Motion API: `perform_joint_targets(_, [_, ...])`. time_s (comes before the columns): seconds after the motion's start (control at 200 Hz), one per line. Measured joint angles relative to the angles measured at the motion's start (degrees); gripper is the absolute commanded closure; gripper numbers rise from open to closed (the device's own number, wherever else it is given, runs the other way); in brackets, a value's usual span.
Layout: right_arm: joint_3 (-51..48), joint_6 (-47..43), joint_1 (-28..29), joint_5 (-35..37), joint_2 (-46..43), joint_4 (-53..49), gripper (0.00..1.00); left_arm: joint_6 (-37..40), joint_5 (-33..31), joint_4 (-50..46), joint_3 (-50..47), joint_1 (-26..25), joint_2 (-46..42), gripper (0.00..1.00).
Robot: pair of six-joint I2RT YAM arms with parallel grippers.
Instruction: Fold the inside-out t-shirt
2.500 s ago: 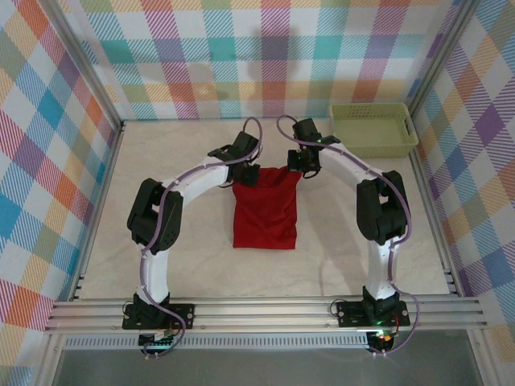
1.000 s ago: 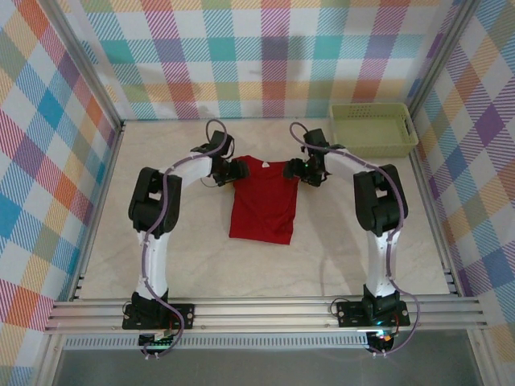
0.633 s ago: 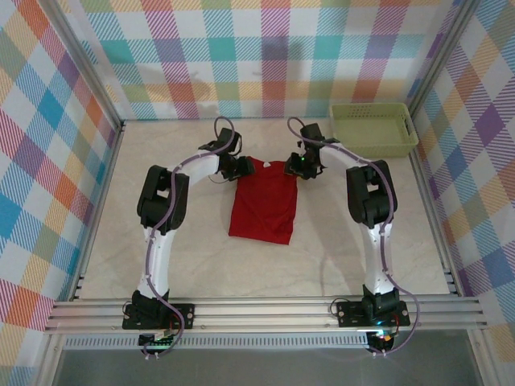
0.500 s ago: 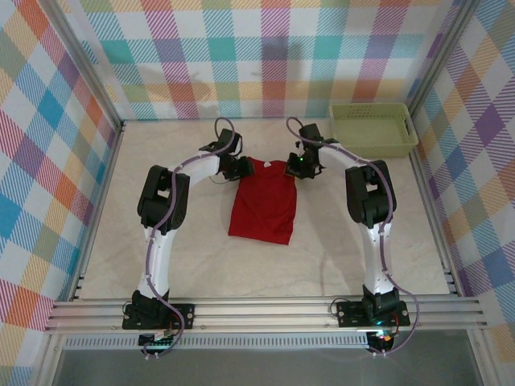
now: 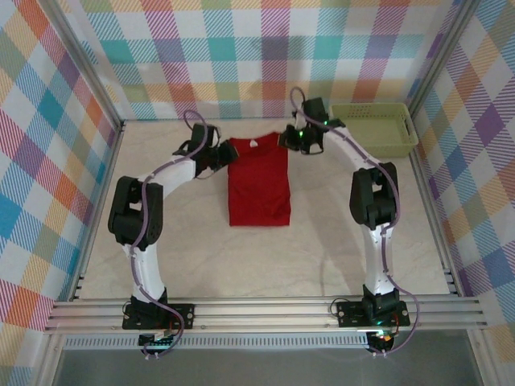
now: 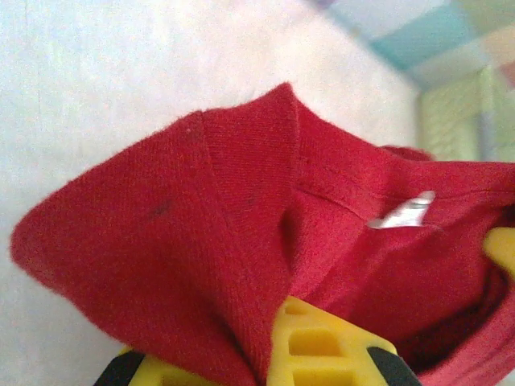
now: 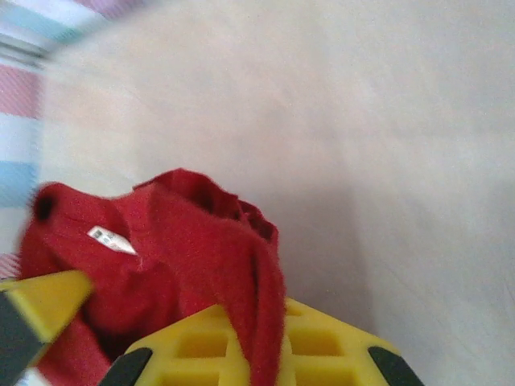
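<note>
The inside-out t-shirt [image 5: 258, 183] is a deep-red cloth folded into a narrow strip, lying lengthwise in the middle of the table with its collar end at the far side. My left gripper [image 5: 216, 154] is shut on its far left corner, and red cloth [image 6: 201, 241] is pinched between the yellow fingers [image 6: 322, 354]. My right gripper [image 5: 291, 140] is shut on the far right corner, with a fold of the t-shirt [image 7: 209, 249] squeezed between its yellow fingers [image 7: 201, 350]. A white label [image 6: 402, 213] shows inside the collar.
A pale green plastic basket [image 5: 372, 129] stands at the far right corner, close to the right arm's forearm. Checked walls close the table [image 5: 338, 241] in on three sides. A metal rail [image 5: 265, 312] runs along the near edge.
Both grippers closed on the shirt's far corners and pulled them toward the far wall. The shirt has shifted away from me and its top edge is drawn out straighter.
</note>
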Motion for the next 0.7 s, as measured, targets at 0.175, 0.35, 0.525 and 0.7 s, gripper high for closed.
perform_joint_targets(0.175, [18.5, 0.3, -0.9, -3.5, 2.7, 0.9, 1.00, -0.9, 0.2, 5.3, 6.5, 1.4, -0.4, 1.00])
perform_joint_targets(0.35, [4.2, 0.7, -1.0, -5.9, -3.1, 8.0, 1.00, -1.0, 1.9, 13.2, -1.4, 0.7, -5.4, 1.00])
perform_joint_targets(0.525, [-29.7, 2.0, -0.9, -6.7, -14.6, 16.4, 1.00, -0.9, 2.9, 18.6, -20.9, -2.4, -12.8, 1.00])
perform_joint_targets(0.7, [-49.1, 4.2, -0.5, -8.7, -23.8, 21.1, 1.00, -0.9, 0.7, 18.1, -38.0, -10.3, -21.0, 1.00])
